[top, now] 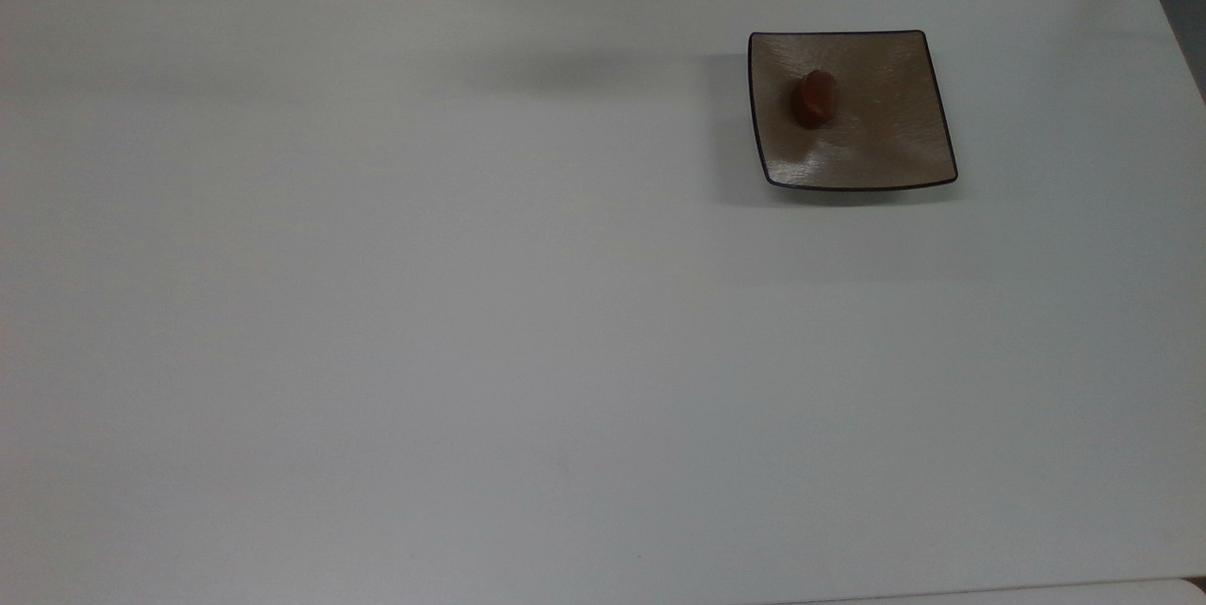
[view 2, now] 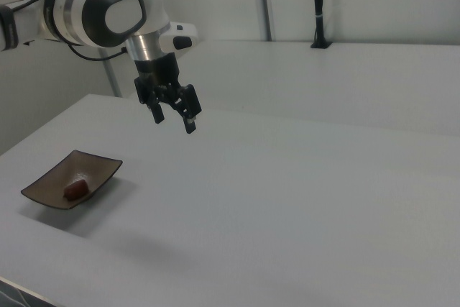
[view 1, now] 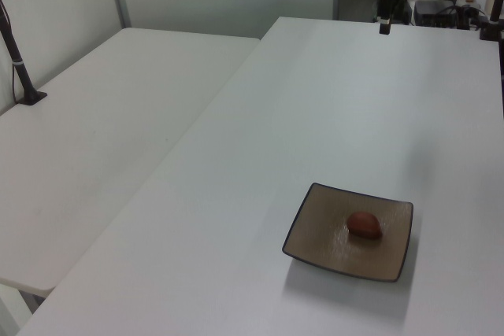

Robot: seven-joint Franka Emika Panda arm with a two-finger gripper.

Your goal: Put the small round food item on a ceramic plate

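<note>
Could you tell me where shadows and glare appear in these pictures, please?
In the top view, the ceramic plate casts a soft shadow toward the top view's left and bottom, and a pale sheen streaks its glaze beside the small round food item. In the left view, the shadow lies below the plate. In the right view, a faint shadow lies on the table well below the open tool.

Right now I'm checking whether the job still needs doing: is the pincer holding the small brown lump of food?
No, the pincer hangs open and empty above the table, while the food lies on the plate.
</note>
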